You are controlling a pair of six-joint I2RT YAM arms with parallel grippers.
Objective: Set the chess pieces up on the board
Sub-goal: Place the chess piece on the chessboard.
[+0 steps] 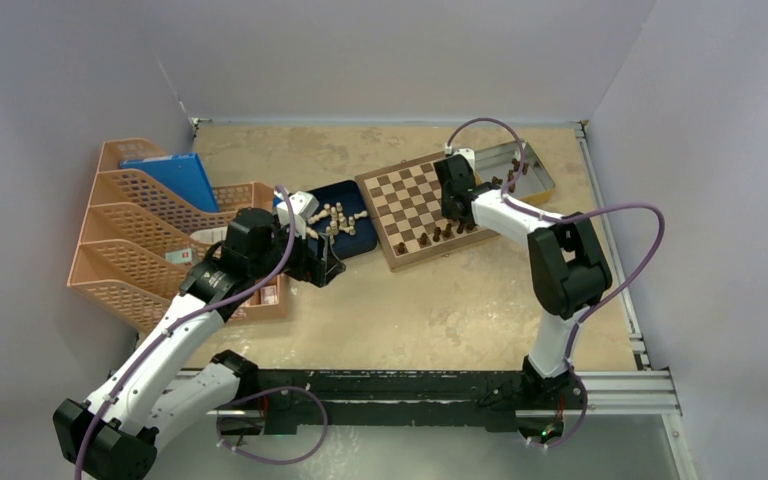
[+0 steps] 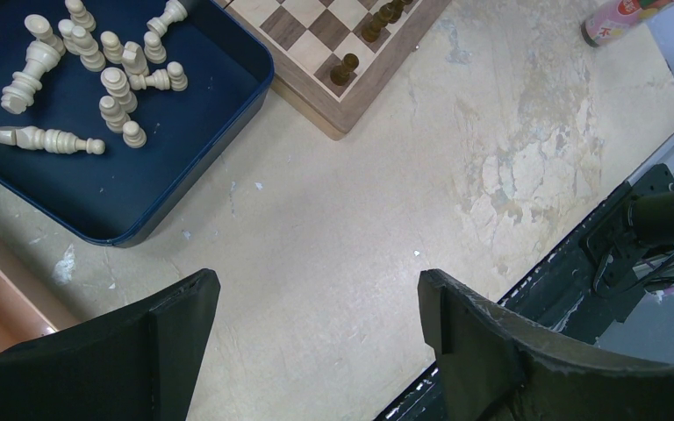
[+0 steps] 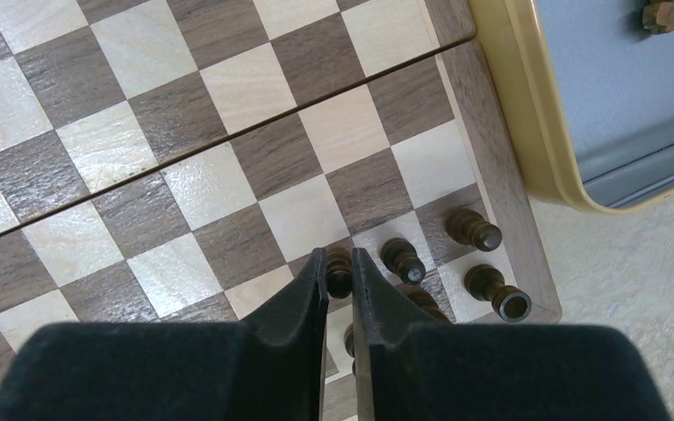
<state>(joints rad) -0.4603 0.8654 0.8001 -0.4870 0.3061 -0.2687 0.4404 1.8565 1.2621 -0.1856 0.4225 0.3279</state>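
The right gripper [image 3: 340, 263] pinches the head of a dark chess piece [image 3: 340, 275], its tips pressed together on it, near the corner of the board [image 3: 96, 114] along the edge facing the silver tin [image 3: 505, 123]. Three neighbouring dark pieces [image 3: 402, 260] stand just beside the tips. A sideways drift, or the fingers spreading, could topple them and send one rolling over that edge. The shallow hold on the head may also let the piece slip. Bare squares run toward the board's middle, the safer way out. The left gripper [image 2: 316, 298] hangs spread wide over the table, holding nothing, beside the blue tray [image 2: 259, 92] of cream pieces [image 2: 114, 83].
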